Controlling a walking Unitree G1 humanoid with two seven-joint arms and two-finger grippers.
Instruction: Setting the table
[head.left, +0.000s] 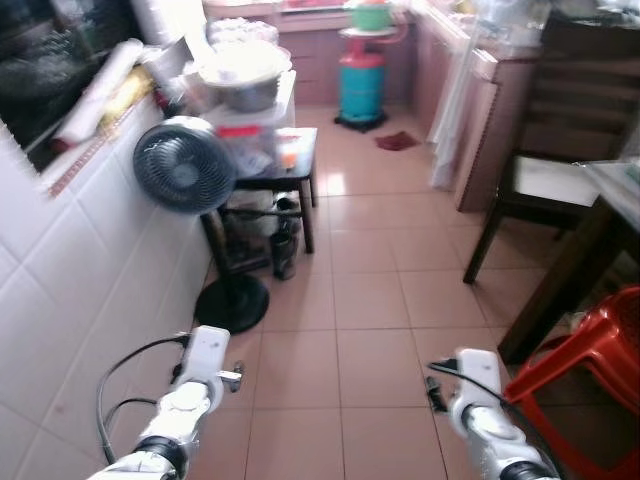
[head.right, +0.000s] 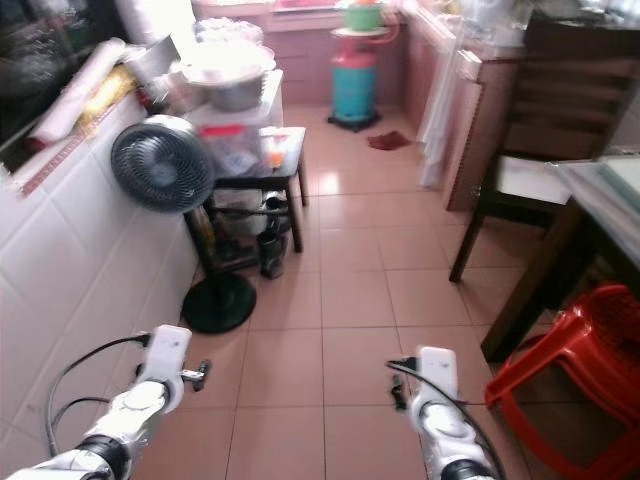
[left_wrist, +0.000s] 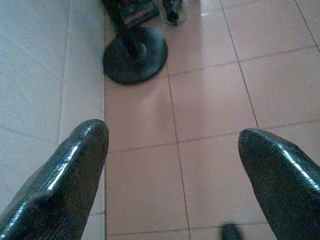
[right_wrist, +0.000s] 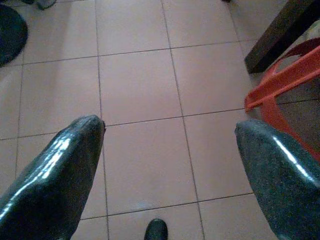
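The dining table (head.left: 612, 188) stands at the right edge, with a pale top and a dark wooden leg (head.left: 556, 285). Both silver arms hang low over the tiled floor: the left arm (head.left: 196, 384) beside the white tiled wall, the right arm (head.left: 478, 408) beside a red plastic stool (head.left: 598, 352). In the left wrist view my left gripper (left_wrist: 172, 135) is open over bare floor tiles with nothing between its fingers. My right gripper (right_wrist: 169, 125) is likewise open and holds nothing. A large metal bowl (head.left: 246, 78) sits among clutter on a small dark side table (head.left: 296, 152) further ahead.
A standing fan (head.left: 185, 165) with a round black base (left_wrist: 135, 52) is close on the left. A dark wooden chair (head.left: 540, 178) stands by the dining table. A teal gas cylinder (head.left: 360, 85) is at the far end of the pink-tiled corridor.
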